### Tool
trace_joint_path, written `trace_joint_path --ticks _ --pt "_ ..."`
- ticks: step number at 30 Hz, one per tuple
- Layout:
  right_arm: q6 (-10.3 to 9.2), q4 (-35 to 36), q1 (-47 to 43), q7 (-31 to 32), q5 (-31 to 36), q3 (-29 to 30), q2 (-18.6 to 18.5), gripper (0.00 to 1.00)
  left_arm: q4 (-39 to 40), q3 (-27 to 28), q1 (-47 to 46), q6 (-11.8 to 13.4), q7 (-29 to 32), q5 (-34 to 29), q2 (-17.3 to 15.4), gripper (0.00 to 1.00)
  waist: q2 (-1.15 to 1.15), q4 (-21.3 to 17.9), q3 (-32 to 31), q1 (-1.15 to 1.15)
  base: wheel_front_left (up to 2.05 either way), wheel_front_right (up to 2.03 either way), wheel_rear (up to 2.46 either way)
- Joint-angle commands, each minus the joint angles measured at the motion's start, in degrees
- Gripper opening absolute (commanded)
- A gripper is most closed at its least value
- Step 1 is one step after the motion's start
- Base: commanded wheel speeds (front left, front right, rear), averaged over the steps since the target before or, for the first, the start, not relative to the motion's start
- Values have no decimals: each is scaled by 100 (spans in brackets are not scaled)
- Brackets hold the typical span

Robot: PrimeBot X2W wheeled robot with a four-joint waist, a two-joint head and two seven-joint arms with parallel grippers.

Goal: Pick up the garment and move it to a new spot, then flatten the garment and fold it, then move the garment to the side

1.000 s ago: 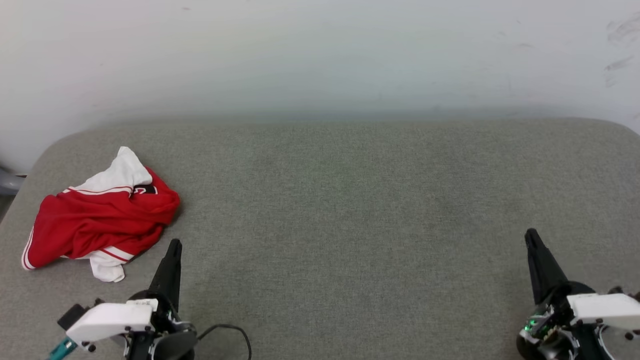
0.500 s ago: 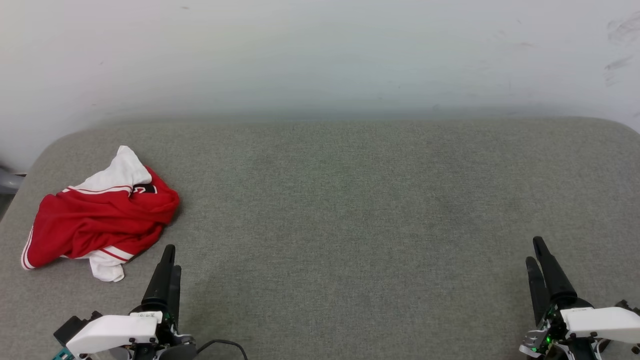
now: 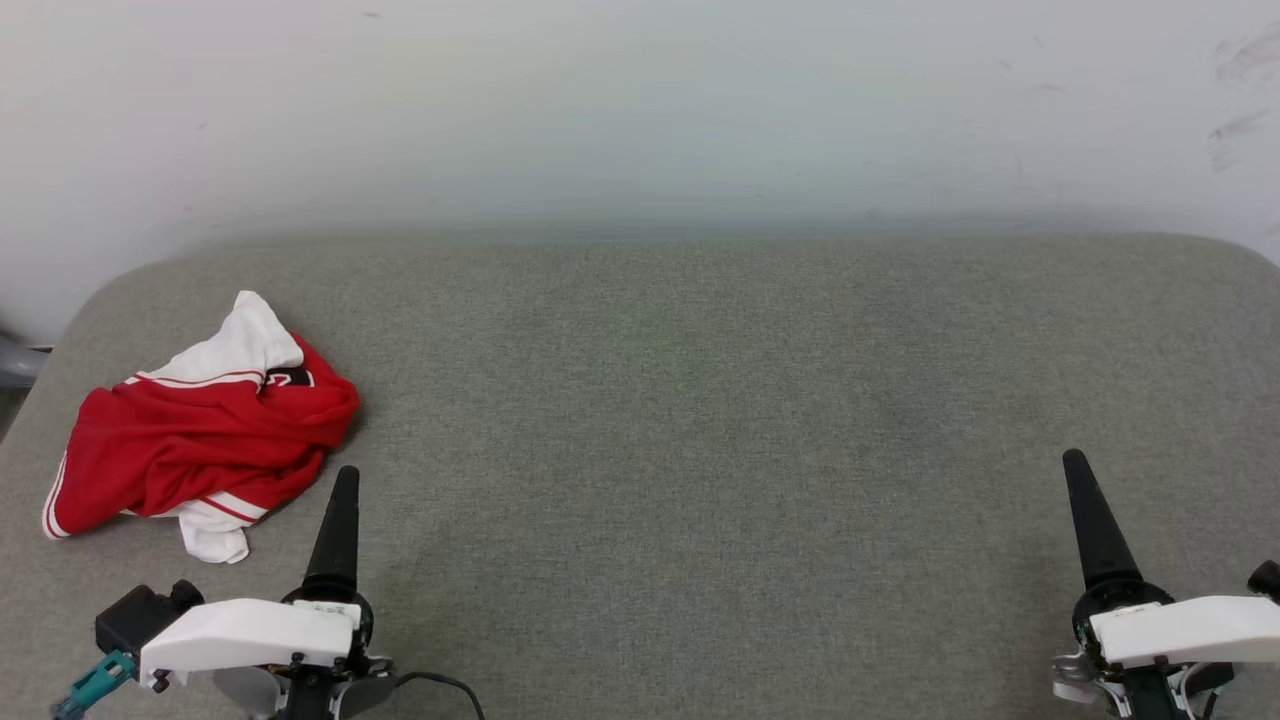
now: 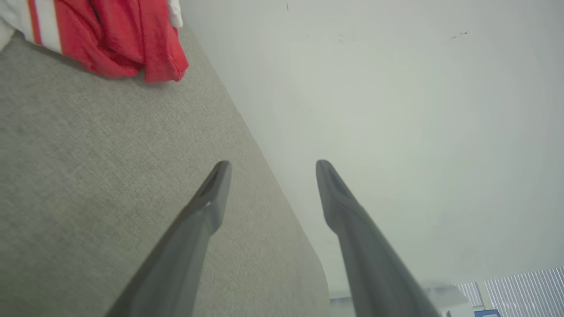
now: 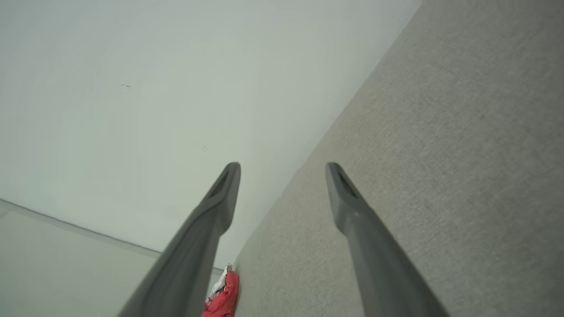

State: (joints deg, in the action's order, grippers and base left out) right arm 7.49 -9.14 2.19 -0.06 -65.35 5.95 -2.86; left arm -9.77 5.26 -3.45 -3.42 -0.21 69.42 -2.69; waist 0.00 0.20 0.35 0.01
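Both pairs of fingers (image 4: 207, 211) are parted and empty; with the crumpled garment (image 3: 200, 440) at the counter's (image 3: 700, 400) left end, near the left gripper (image 3: 343, 480) and far from the right gripper (image 3: 1076, 466), the pick-up probably awaits a short leftward reach.

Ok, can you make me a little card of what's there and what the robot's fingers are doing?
Garment: red soft-fabric T-shirt with white sleeves, crumpled in a heap
Where: left part of the grey fabric-covered surface
Left fingers: open, empty, beside the T-shirt, not touching it
Right fingers: open, empty, far right of the surface
Behind: plain pale wall
Task so far: T-shirt not yet picked up
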Motion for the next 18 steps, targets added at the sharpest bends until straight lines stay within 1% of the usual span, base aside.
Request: trace_joint_path --ticks 1,12,18 --pt "0 136 28 -56 200 -12 -6 100 132 -31 -43 29 -42 -184 -12 100 0 1 -2 -1 0 0 0" --pt "0 305 -89 -293 1697 -133 -6 100 267 -233 46 325 -281 -1509 -14 100 0 11 -12 -1 0 0 0" --pt "0 391 -133 -416 2319 -181 -5 100 303 -328 72 400 -400 -2126 -15 100 0 22 -13 -1 0 0 0"
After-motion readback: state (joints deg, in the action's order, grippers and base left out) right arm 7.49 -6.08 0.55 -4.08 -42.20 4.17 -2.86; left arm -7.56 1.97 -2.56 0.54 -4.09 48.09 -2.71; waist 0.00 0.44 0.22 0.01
